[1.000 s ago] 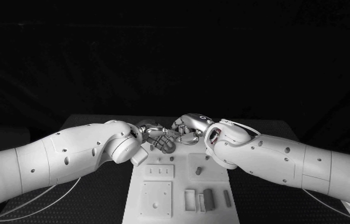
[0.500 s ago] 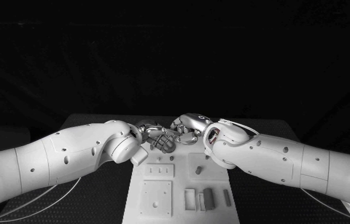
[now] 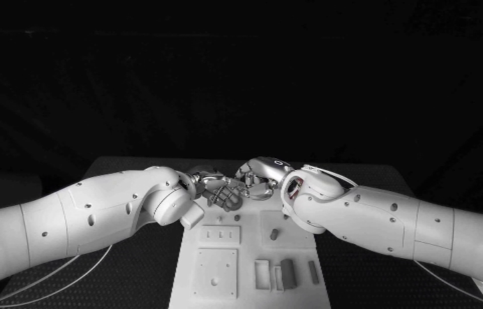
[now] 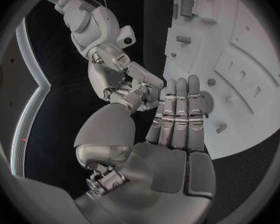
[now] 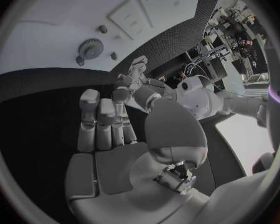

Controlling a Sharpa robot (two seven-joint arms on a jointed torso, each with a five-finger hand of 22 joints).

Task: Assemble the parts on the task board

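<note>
The white task board runs down the middle of the black table. My left hand and right hand meet above its far end, close enough to touch. In the left wrist view my left hand has straight fingers side by side and a bare palm. Its thumb reaches up to the right hand. In the right wrist view my right hand has bent fingers and a bare palm, with the left hand just past its thumb. No part shows in either hand. A grey gear and small pegs sit on the board.
Nearer me the board carries a grey peg, a slotted block, a square plate and upright grey bars. Black table lies on both sides of the board. Both forearms cross the board's far corners.
The two hands have barely moved over the board's far end. The parts on the board have not moved.
</note>
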